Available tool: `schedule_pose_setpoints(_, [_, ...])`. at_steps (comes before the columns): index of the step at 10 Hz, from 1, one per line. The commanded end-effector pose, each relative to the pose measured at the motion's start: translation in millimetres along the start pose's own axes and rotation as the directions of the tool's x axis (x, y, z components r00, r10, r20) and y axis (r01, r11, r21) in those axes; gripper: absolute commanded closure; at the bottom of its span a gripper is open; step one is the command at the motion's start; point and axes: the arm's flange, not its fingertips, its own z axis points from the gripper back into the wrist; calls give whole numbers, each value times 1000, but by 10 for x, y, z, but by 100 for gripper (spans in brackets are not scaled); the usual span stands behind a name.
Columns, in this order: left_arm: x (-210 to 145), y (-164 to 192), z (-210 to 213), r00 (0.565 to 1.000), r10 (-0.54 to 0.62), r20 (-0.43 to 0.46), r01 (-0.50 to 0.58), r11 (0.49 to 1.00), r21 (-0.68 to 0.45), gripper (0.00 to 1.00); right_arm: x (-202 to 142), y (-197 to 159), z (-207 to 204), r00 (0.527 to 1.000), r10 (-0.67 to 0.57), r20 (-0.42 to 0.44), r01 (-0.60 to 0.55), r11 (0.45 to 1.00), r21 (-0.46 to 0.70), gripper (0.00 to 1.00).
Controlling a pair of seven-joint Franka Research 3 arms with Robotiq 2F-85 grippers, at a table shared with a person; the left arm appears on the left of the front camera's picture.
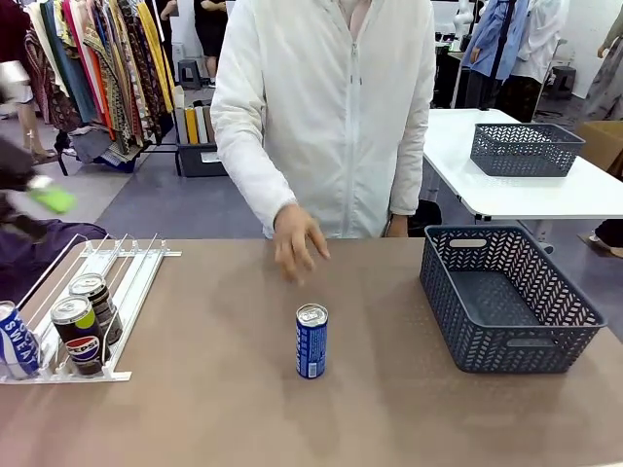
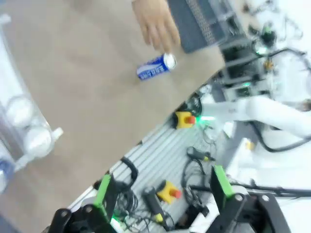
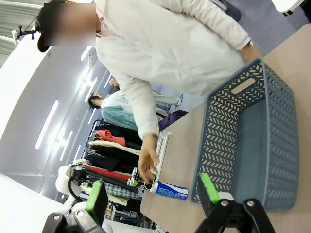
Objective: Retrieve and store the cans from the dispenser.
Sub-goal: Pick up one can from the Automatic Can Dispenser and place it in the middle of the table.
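Note:
A blue can (image 1: 311, 341) with white lettering stands upright and alone mid-table; it also shows as the blue can (image 2: 156, 67) and the blue can (image 3: 167, 190) in the wrist views. The person's hand (image 1: 297, 243) hovers just beyond it, fingers down, apart from it. The dispenser (image 1: 131, 282) lies at the table's left, with several cans at its front stops, among them a black Pepsi can (image 1: 76, 319) and a blue can (image 1: 15, 341). My left gripper (image 1: 44, 199) is a blur above the dispenser's far end; in its wrist view the left gripper (image 2: 163, 189) is open and empty. My right gripper (image 3: 151, 191) is open, holding nothing.
A dark grey mesh basket (image 1: 506, 297) stands empty at the table's right; my right gripper hangs in front of that basket (image 3: 252, 141). A second basket (image 1: 526, 148) sits on a white table behind. Clothes racks (image 1: 97, 68) stand at the back left.

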Motion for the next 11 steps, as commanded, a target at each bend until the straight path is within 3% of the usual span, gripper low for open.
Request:
schedule_pose_setpoints(1, [-68, 845, 377, 996, 10, -91, -30, 975, -220, 0, 28, 37, -3, 1000, -2, 8, 2, 1000, 13, 0])
schedule_pose_setpoints(3, [-539, 1629, 737, 987, 145, 69, -100, 892, -440, 0, 28, 37, -3, 1000, -2, 8, 2, 1000, 13, 0])
schedule_pose_setpoints(4, [-756, 1853, 799, 955, 234, 184, -111, 854, -509, 0, 28, 37, -3, 1000, -2, 8, 2, 1000, 13, 0])
schedule_pose_setpoints(5, [-885, 1933, 760, 895, 344, 285, -173, 855, -489, 0, 28, 37, -3, 1000, -2, 8, 2, 1000, 13, 0])
schedule_pose_setpoints(6, [-889, 1691, 714, 982, 156, 103, -101, 906, -410, 0, 28, 37, -3, 1000, -2, 8, 2, 1000, 13, 0])
schedule_pose_setpoints(11, [-889, 1691, 714, 982, 156, 103, -101, 906, -410, 0, 28, 37, -3, 1000, -2, 8, 2, 1000, 13, 0])
